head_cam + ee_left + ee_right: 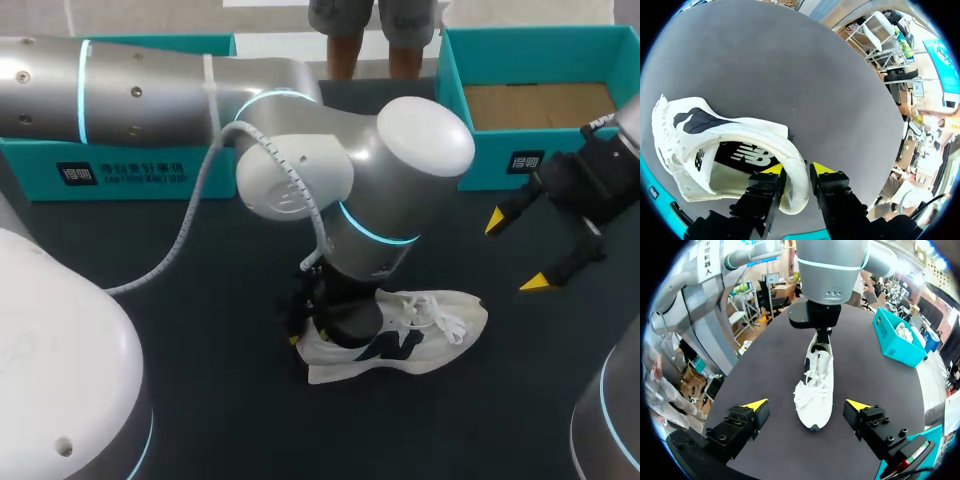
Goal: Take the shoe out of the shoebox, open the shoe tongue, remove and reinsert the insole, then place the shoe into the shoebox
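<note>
One sneaker (440,320), heel gripped
Heel collar is clenched between jaws of the left gripper (797,172); the right gripper (806,405) is held spread, toe ahead, apart.

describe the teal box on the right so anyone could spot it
On the dark table, look to the far right corner, behind the right gripper. The teal box there shows a bare brown floor; the other teal box, far left, sits behind the left arm.
</note>
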You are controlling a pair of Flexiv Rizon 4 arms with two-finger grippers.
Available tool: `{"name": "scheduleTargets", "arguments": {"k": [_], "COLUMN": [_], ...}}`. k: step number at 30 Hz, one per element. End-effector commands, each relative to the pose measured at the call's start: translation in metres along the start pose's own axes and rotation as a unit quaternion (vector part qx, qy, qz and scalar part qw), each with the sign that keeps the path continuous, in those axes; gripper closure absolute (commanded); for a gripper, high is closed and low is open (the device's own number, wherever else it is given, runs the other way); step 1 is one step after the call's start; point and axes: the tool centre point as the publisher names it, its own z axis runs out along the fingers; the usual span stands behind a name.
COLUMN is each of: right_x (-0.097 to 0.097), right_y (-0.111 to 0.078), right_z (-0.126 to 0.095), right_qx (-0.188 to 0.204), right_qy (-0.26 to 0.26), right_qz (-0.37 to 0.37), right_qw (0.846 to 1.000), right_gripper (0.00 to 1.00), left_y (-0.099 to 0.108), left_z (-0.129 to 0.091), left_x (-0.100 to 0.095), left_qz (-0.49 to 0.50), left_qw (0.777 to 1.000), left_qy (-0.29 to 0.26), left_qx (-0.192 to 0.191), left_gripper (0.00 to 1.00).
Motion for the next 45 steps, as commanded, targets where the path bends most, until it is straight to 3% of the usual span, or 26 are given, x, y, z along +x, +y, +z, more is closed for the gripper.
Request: {"name": "scheduleTargets", "arguments": {"k": [1, 6, 9, 13, 15, 19, 21, 35, 36, 40, 45], "right_x": [0.000, 0.000, 0.000, 0.000, 0.000, 0.000, 0.000, 0.000, 0.000, 0.000, 0.000], "right_y": [0.000, 0.000, 0.000, 0.000, 0.000, 0.000, 0.000, 0.000, 0.000, 0.000, 0.000], "right_z": [0.001, 0.001, 0.001, 0.001, 0.001, 0.001, 0.001, 0.001, 0.001, 0.001, 0.001], "right_qx": [0.001, 0.001, 0.001, 0.001, 0.001, 0.001, 0.001, 0.001, 0.001, 0.001, 0.001], "right_qy": [0.000, 0.000, 0.000, 0.000, 0.000, 0.000, 0.000, 0.000, 0.000, 0.000, 0.000], "right_qz": [0.000, 0.000, 0.000, 0.000, 0.000, 0.000, 0.000, 0.000, 0.000, 0.000, 0.000], "right_qw": [1.000, 1.000, 1.000, 1.000, 1.000, 1.000, 1.000, 1.000, 1.000, 1.000, 1.000], "right_gripper": [0.00, 0.00, 0.00, 0.00, 0.00, 0.00, 0.00, 0.00, 0.00, 0.00, 0.00], "left_y": [-0.002, 0.001, 0.008, 0.020, 0.026, 0.041, 0.049, 0.049, 0.048, 0.047, 0.044], "left_z": [-0.016, -0.035, -0.043, -0.058, -0.061, -0.053, -0.047, -0.047, -0.043, -0.029, -0.016], "left_x": [0.007, 0.017, 0.024, 0.034, 0.040, 0.048, 0.050, 0.050, 0.051, 0.054, 0.055], "left_qz": [-0.007, -0.023, -0.046, -0.136, -0.215, -0.307, -0.304, -0.304, -0.316, -0.364, -0.395], "left_qw": [1.000, 0.999, 0.998, 0.986, 0.970, 0.933, 0.925, 0.925, 0.913, 0.863, 0.805], "left_qy": [-0.011, -0.029, -0.046, -0.074, -0.086, -0.137, -0.159, -0.159, -0.159, -0.191, -0.237], "left_qx": [-0.014, -0.021, -0.005, 0.054, 0.078, 0.133, 0.161, 0.161, 0.202, 0.293, 0.373], "left_gripper": [0.00, 0.00, 0.00, 0.00, 0.00, 0.00, 0.00, 0.00, 0.00, 0.00, 0.00]}}
